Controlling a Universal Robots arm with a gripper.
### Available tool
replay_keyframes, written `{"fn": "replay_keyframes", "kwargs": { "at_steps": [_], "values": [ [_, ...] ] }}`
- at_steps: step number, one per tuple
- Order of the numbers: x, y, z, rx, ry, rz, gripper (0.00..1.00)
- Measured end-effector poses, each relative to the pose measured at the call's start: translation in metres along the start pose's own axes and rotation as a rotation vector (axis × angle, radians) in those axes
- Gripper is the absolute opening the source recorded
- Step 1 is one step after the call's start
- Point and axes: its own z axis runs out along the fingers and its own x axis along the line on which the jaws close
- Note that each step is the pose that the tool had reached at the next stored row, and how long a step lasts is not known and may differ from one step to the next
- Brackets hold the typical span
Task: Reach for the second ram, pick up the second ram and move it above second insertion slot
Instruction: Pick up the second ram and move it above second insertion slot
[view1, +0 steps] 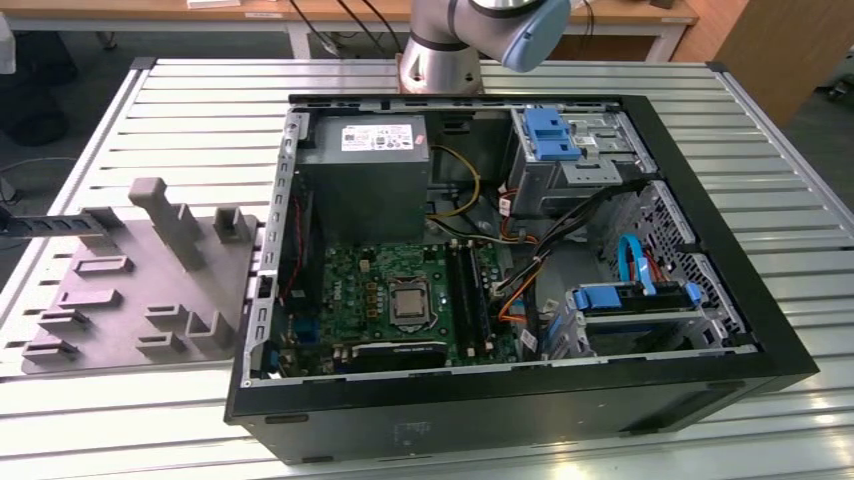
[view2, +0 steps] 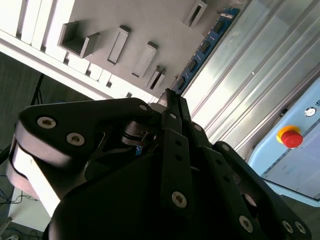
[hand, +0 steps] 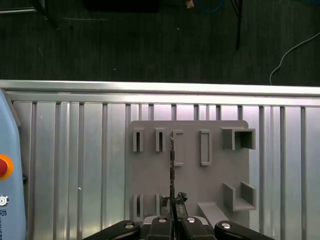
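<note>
The pick-up looks done and the carry is the step in hand: the gripper (hand: 171, 214) has its fingers clamped together on the second ram (hand: 171, 170). In the first wrist view the ram shows edge-on, a thin dark line running out from the fingertips over the grey fixture plate (hand: 192, 182). In the second wrist view its flat face shows, a long narrow board with a row of small dark chips. Whether its far end is clear of the plate cannot be told. The plate is matt and moulded, with rectangular pockets and upright brackets, and it lies on the ribbed, shiny metal worktop (view1: 747, 130) just beside the open computer case (view1: 534, 410). The case is black sheet steel with cables and blue plastic drive clips inside. On the green motherboard (view1: 354, 290) the memory slots (view1: 470, 290) are long, narrow and dark, lying just beside the square processor socket (view1: 404, 303). As a judgement, bringing the ram above the second slot calls for a firm hold on a thin, stiff board, with its long edge turned parallel to the slots and kept clear of the case wall and loose cables
</note>
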Motion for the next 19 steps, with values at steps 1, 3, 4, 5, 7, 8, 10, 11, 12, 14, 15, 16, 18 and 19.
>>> {"fn": "replay_keyframes", "kwargs": {
  "at_steps": [1,3,4,5,7,8,10,11,12,14,15,16,18,19],
  "values": [
    [-0.0001,0.0,-0.0024,0.0001,-0.0002,0.0,0.13],
    [-0.0005,0.0001,-0.0075,0.0001,-0.0002,0.0,0.13],
    [-0.0006,0.0002,-0.0099,0.0,-0.0002,0.0,0.13],
    [-0.0007,0.0002,-0.0124,0.0,-0.0001,0.0,0.13],
    [-0.0011,0.0003,-0.0179,0.0001,-0.0004,0.0,0.13],
    [-0.0013,0.0003,-0.0211,0.0001,-0.0007,0.0,0.13],
    [-0.0016,0.0004,-0.027,0.0001,-0.0011,0.0,0.13],
    [-0.0018,0.0005,-0.0295,0.0001,-0.0013,0.0,0.13],
    [-0.0019,0.0005,-0.0317,0.0001,-0.0015,0.0,0.13],
    [-0.0021,0.0006,-0.036,0.0001,-0.0021,0.0,0.13],
    [-0.0023,0.0006,-0.0381,0.0001,-0.0023,0.0,0.13],
    [-0.0024,0.0007,-0.0402,0.0,-0.0023,0.0,0.13],
    [-0.0026,0.0007,-0.0444,0.0001,-0.0024,0.0,0.13],
    [-0.0028,0.0008,-0.0467,0.0,-0.0024,0.0,0.13]
  ]
}}
